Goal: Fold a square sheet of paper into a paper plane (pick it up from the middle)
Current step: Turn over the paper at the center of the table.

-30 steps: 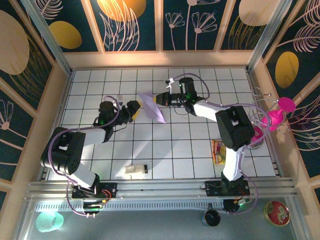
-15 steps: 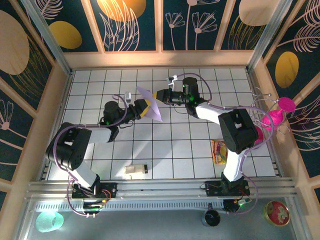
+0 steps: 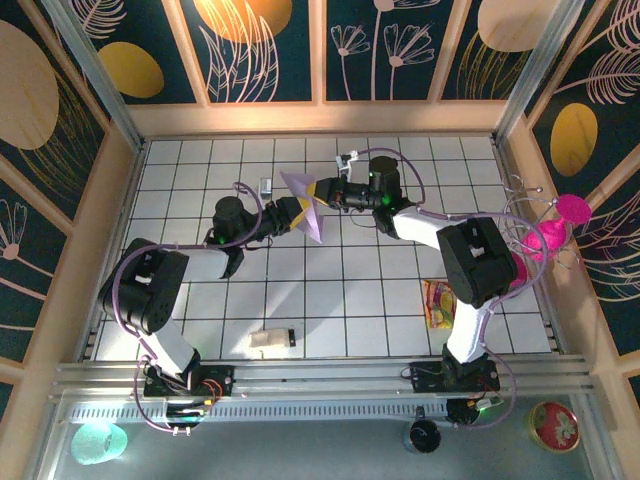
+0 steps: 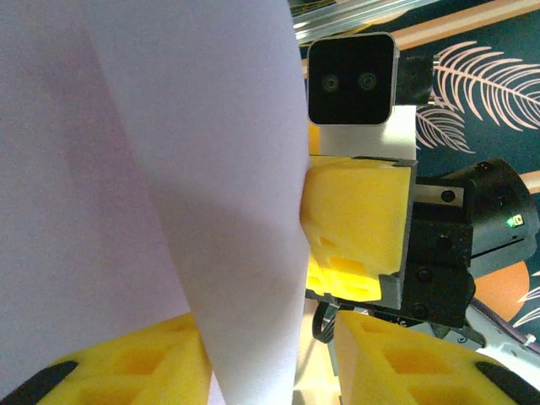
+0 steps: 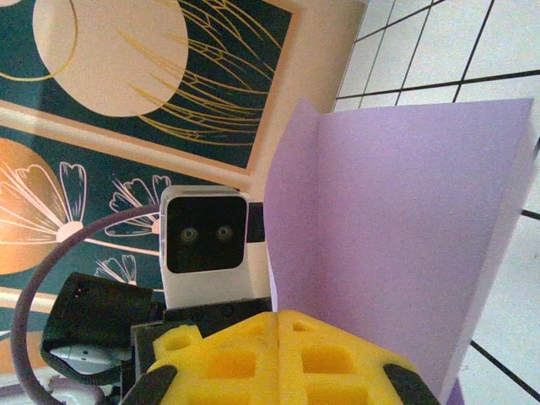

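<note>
The square sheet of paper [image 3: 311, 222], pale lilac and folded along a crease, hangs in the air over the far middle of the tiled table. My right gripper [image 3: 323, 190] is shut on its edge; in the right wrist view the yellow fingers [image 5: 219, 363] press together below the paper [image 5: 396, 228]. From the left, my left gripper [image 3: 291, 214] reaches the paper's lower part. In the left wrist view the paper [image 4: 211, 169] passes between the left gripper's [image 4: 266, 342] open jaws, with a gap to the right finger [image 4: 405, 359]. The right gripper's yellow fingers [image 4: 354, 228] show just behind it.
A small white block with a black end [image 3: 271, 340] lies near the table's front edge. A red-yellow snack packet [image 3: 436, 303] lies front right beside the right arm. A pink wire stand [image 3: 548, 238] is at the right wall. Wooden walls [image 3: 310, 118] enclose the table.
My left gripper has moved right and farther back to the paper, and its jaws have narrowed around it. The right gripper has tilted the held paper more upright.
</note>
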`<state>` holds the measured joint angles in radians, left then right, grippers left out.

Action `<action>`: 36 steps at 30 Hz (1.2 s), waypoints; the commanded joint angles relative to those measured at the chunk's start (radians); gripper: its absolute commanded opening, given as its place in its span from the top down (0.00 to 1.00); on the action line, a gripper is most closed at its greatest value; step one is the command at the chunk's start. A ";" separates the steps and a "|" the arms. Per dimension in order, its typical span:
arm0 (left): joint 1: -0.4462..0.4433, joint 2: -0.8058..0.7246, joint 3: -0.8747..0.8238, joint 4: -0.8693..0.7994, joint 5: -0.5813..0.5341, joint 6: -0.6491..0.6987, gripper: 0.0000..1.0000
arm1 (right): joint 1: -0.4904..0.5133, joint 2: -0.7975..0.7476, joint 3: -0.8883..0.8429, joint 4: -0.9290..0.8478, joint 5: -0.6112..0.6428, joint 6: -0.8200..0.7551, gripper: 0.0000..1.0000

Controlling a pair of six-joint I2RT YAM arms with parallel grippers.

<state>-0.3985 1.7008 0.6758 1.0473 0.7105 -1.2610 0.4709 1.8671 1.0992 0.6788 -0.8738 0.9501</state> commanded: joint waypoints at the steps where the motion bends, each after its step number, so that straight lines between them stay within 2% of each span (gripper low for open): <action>1: -0.005 0.007 0.019 0.047 0.018 0.016 0.61 | -0.015 -0.037 -0.017 0.051 -0.022 0.024 1.00; 24: -0.005 0.006 0.031 0.033 -0.011 0.009 0.86 | -0.032 -0.056 -0.046 0.031 -0.011 0.020 1.00; 31: -0.005 0.003 0.040 -0.002 -0.014 0.051 0.90 | -0.039 -0.071 -0.048 -0.033 0.013 -0.017 0.88; 36: -0.004 -0.010 0.046 -0.071 -0.026 0.101 0.90 | -0.064 -0.112 -0.062 -0.099 0.057 -0.067 0.70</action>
<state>-0.3985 1.7008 0.6960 1.0080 0.6949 -1.2190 0.4305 1.8214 1.0527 0.6231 -0.8513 0.9337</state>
